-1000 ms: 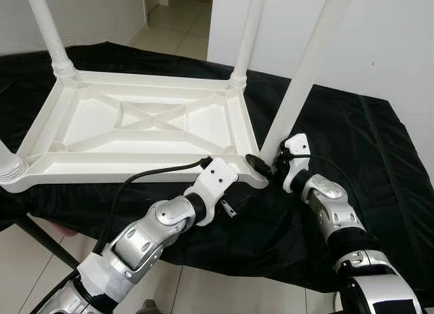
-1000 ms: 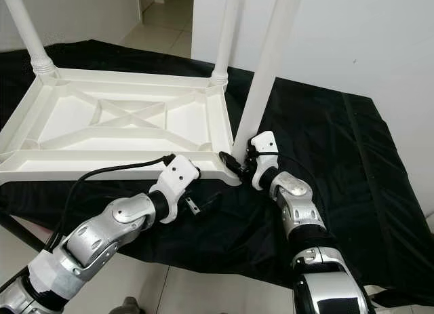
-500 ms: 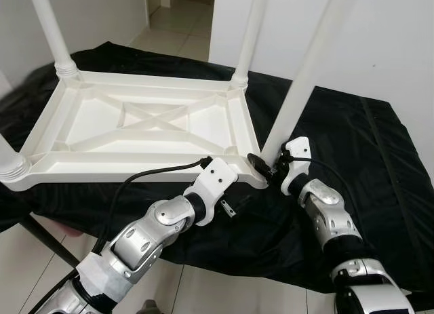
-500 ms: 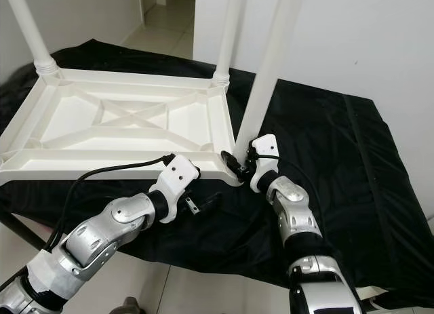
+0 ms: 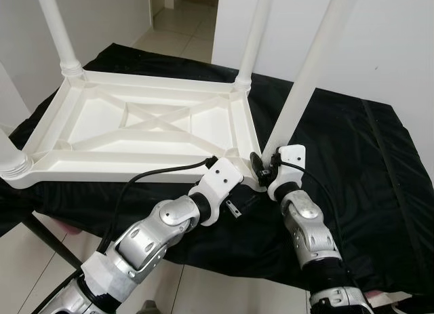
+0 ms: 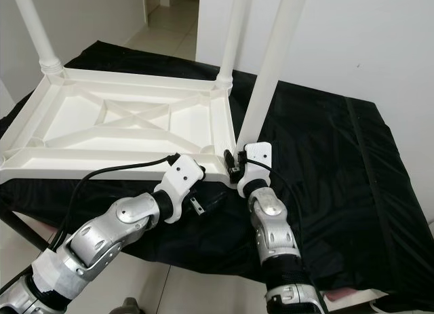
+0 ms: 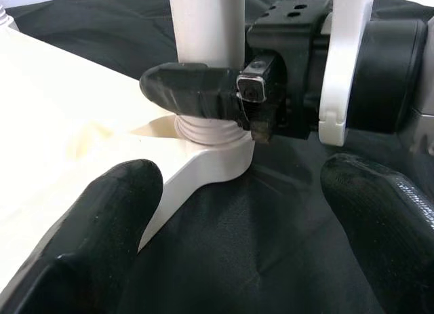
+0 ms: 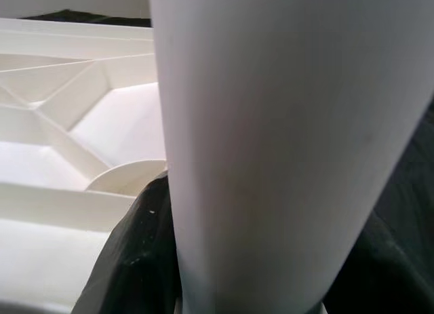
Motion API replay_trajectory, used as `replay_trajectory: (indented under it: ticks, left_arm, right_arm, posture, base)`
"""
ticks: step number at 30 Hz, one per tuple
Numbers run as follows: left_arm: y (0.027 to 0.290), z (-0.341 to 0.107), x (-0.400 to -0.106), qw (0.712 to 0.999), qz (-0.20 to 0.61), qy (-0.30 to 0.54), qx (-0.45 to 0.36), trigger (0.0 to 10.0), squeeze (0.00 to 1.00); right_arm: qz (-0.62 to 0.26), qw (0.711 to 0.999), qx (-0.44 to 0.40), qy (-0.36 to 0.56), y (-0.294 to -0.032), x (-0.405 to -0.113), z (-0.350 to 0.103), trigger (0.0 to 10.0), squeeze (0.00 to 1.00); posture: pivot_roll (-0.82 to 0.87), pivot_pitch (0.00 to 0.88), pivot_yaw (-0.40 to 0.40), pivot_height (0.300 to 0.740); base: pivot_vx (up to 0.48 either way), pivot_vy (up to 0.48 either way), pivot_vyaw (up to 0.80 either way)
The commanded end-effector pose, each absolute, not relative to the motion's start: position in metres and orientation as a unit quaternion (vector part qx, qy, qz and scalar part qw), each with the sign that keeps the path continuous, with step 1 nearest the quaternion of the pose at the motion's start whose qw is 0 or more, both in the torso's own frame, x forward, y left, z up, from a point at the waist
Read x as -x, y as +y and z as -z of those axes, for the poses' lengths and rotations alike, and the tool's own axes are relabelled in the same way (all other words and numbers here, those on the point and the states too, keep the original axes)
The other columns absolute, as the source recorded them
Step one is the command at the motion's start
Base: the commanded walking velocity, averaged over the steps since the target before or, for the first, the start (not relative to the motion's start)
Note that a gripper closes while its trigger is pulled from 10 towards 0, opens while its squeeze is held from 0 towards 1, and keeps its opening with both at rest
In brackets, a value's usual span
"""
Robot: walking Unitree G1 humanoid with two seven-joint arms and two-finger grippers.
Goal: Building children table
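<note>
A white plastic children's table (image 5: 122, 170) lies upside down on a black cloth (image 5: 352, 158). Two legs stand at its far corners (image 5: 57, 29) (image 5: 254, 36), and another leg (image 5: 10, 158) at the near left. The near right leg (image 5: 305, 76) rises tilted from its corner socket (image 7: 210, 134). My right gripper (image 5: 261, 166) is shut on the base of that leg; one of its black fingers (image 7: 190, 90) wraps across it. My left gripper (image 7: 244, 212) is open just in front of the same corner, touching nothing.
The cloth-covered surface ends at a front edge (image 5: 224, 260) above a tiled floor (image 5: 41, 260). A black support bar (image 5: 47, 243) slants under it. A white wall (image 5: 393, 43) stands close behind on the right. A black cable (image 5: 149, 175) trails from my left wrist.
My right forearm has swung left and my wrist has turned around the leg's base, still gripping it. The left arm has barely moved. The camera has shifted slightly.
</note>
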State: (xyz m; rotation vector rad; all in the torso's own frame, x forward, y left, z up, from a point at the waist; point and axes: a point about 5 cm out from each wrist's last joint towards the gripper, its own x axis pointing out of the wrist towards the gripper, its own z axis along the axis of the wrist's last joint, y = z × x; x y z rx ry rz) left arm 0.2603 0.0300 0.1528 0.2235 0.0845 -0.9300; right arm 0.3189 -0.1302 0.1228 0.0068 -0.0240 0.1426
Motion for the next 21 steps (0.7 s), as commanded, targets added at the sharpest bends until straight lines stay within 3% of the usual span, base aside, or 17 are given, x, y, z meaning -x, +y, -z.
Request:
replay_trajectory:
  ticks: [1,5,6,8,9,10,11,16,17,19,20,21]
  left_arm:
    - [0.026,-0.149,-0.253,0.849,0.514,0.048,-0.111,10.0,0.0]
    - [0.027,-0.149,-0.253,0.852,0.51,0.049,-0.109,10.0,0.0]
    - [0.027,-0.148,-0.252,0.852,0.509,0.05,-0.109,10.0,0.0]
    - [0.027,-0.148,-0.252,0.852,0.509,0.05,-0.109,10.0,0.0]
    - [0.029,-0.147,-0.251,0.853,0.508,0.051,-0.109,10.0,0.0]
    - [0.029,-0.147,-0.251,0.853,0.508,0.051,-0.109,10.0,0.0]
    - [0.029,-0.147,-0.251,0.854,0.507,0.052,-0.11,10.0,0.0]
    - [0.031,-0.146,-0.25,0.855,0.504,0.052,-0.111,10.0,0.0]
    - [0.031,-0.146,-0.25,0.856,0.502,0.051,-0.111,10.0,0.0]
    - [0.031,-0.146,-0.25,0.857,0.501,0.051,-0.111,10.0,0.0]
    - [0.031,-0.146,-0.249,0.857,0.5,0.05,-0.111,10.0,0.0]
    - [0.031,-0.146,-0.249,0.858,0.499,0.05,-0.111,10.0,0.0]
  right_arm:
    - [0.005,0.999,0.013,0.051,-0.139,-0.31,-0.101,0.0,0.0]
    - [0.007,0.999,-0.002,0.051,-0.135,-0.308,-0.102,0.0,0.0]
    - [-0.007,0.999,-0.006,0.043,-0.132,-0.308,-0.105,3.6,0.0]
    - [-0.007,0.999,-0.006,0.043,-0.132,-0.308,-0.105,3.6,0.0]
    - [-0.017,0.999,-0.011,0.033,-0.127,-0.306,-0.11,10.0,0.0]
    - [-0.017,0.999,-0.011,0.033,-0.127,-0.306,-0.11,10.0,0.0]
    - [-0.021,0.999,-0.013,0.026,-0.125,-0.305,-0.112,10.0,1.0]
    - [-0.038,0.999,-0.009,0.009,-0.126,-0.305,-0.119,10.0,1.0]
    - [-0.046,0.999,-0.008,0.009,-0.129,-0.308,-0.12,10.0,0.64]
    - [-0.051,0.999,-0.008,0.011,-0.131,-0.309,-0.121,10.0,0.64]
    - [-0.06,0.998,-0.001,0.005,-0.133,-0.311,-0.124,10.0,0.0]
    - [-0.07,0.998,0.007,0.0,-0.137,-0.314,-0.125,10.0,0.0]
  posture:
    - [0.15,0.0,-0.134,0.74]
    - [0.16,0.0,-0.136,0.74]
    - [0.16,0.0,-0.136,0.74]
    - [0.16,0.0,-0.136,0.74]
    - [0.16,0.0,-0.136,0.74]
    - [0.16,0.0,-0.136,0.74]
    - [0.16,0.0,-0.138,0.74]
    - [0.17,0.0,-0.141,0.74]
    - [0.17,0.0,-0.146,0.74]
    - [0.17,0.0,-0.146,0.74]
    - [0.17,0.0,-0.146,0.74]
    - [0.17,0.0,-0.146,0.74]
  base:
    - [0.0,0.0,0.0]
    - [0.0,0.0,0.0]
    - [0.0,0.0,0.0]
    - [0.0,0.0,0.0]
    - [0.0,0.0,0.0]
    - [0.0,0.0,0.0]
    - [0.0,0.0,0.0]
    - [0.0,0.0,0.0]
    - [0.0,0.0,0.0]
    - [0.0,0.0,0.0]
    - [0.0,0.0,0.0]
    - [0.0,0.0,0.0]
